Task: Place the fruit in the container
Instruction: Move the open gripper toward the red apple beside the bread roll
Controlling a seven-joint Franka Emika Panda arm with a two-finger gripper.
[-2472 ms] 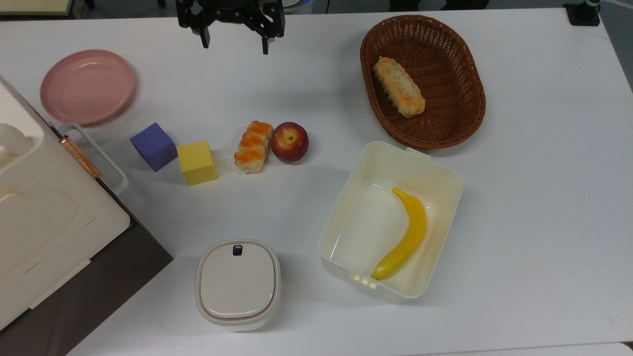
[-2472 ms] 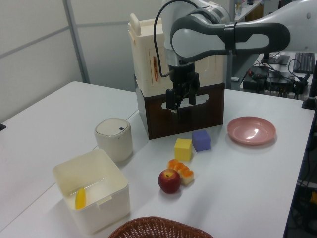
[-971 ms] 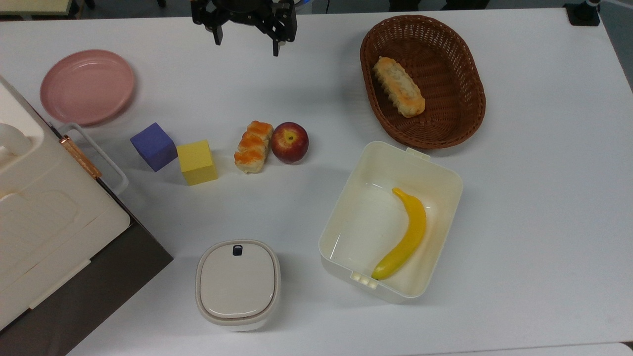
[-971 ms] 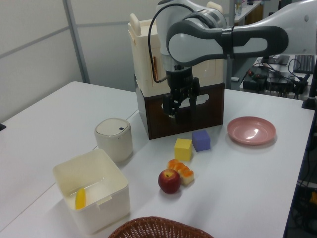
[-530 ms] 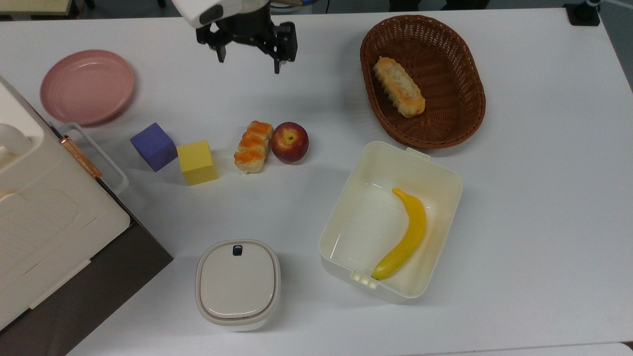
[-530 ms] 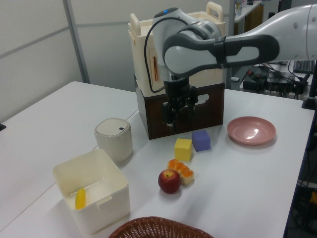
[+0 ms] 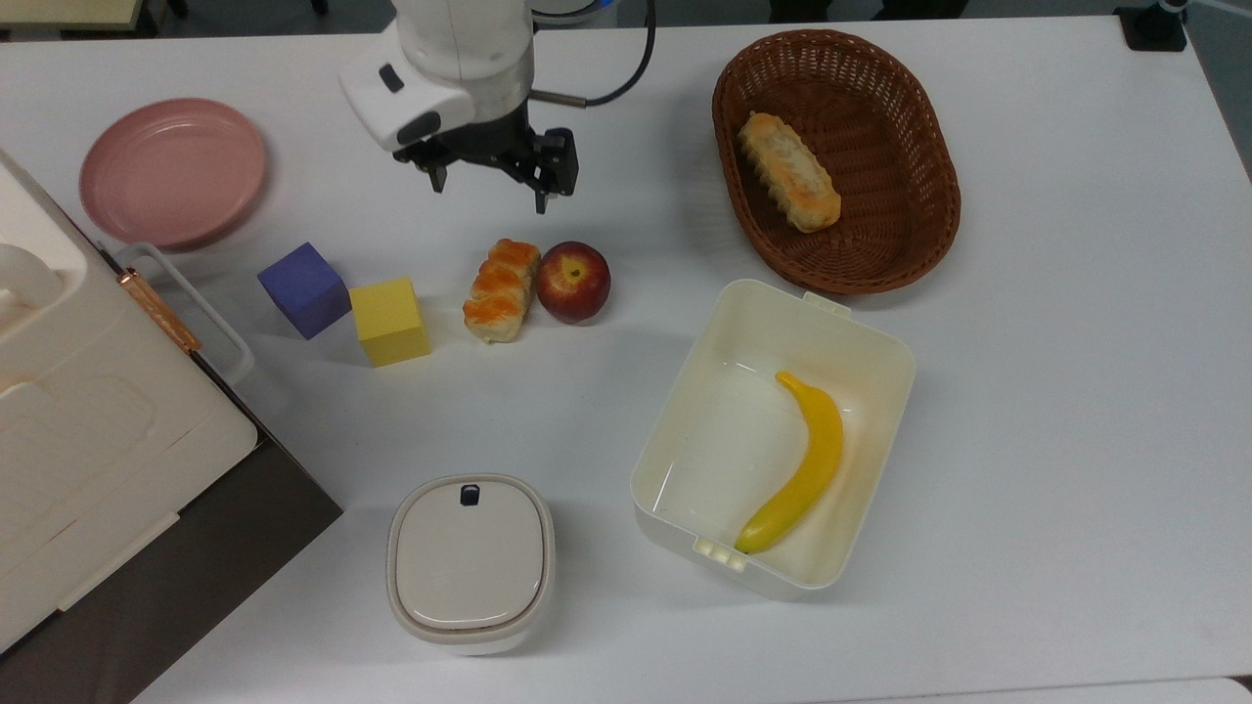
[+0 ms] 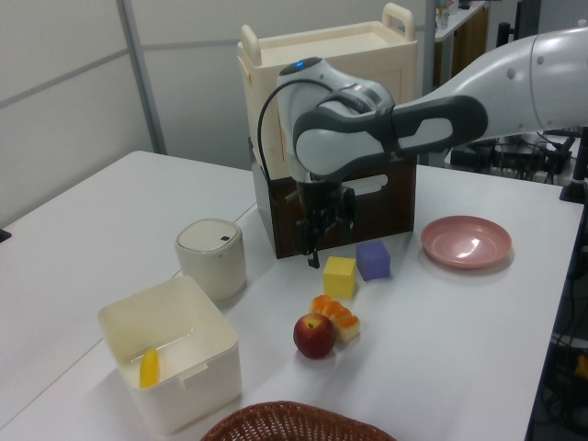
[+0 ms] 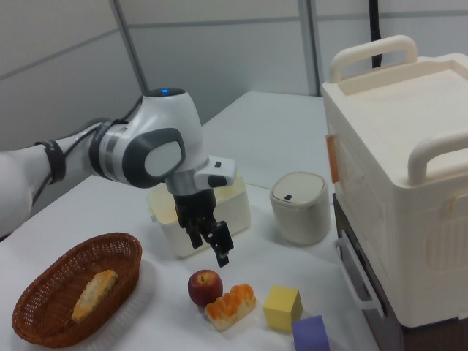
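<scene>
Cream tub [image 7: 880,342] holding a banana [image 7: 804,460], wicker basket [image 7: 929,225] holding a bread roll [image 7: 788,185], lidded pot [image 7: 470,562] closed, apple [image 7: 573,282] on the bench [image 7: 1076,391] touching a pastry [image 7: 502,289], gripper [image 7: 487,188] above with jaws wide, empty

basket [image 8: 292,421] cut off, container [image 9: 238,203] partly hidden

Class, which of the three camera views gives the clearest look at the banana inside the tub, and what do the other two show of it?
The top view: it looks straight down into the cream tub, so the whole banana shows, curved along the floor. In the left view, the tub's wall hides all but a short yellow piece. In the right view, the arm and the tub's wall cover it.
</scene>
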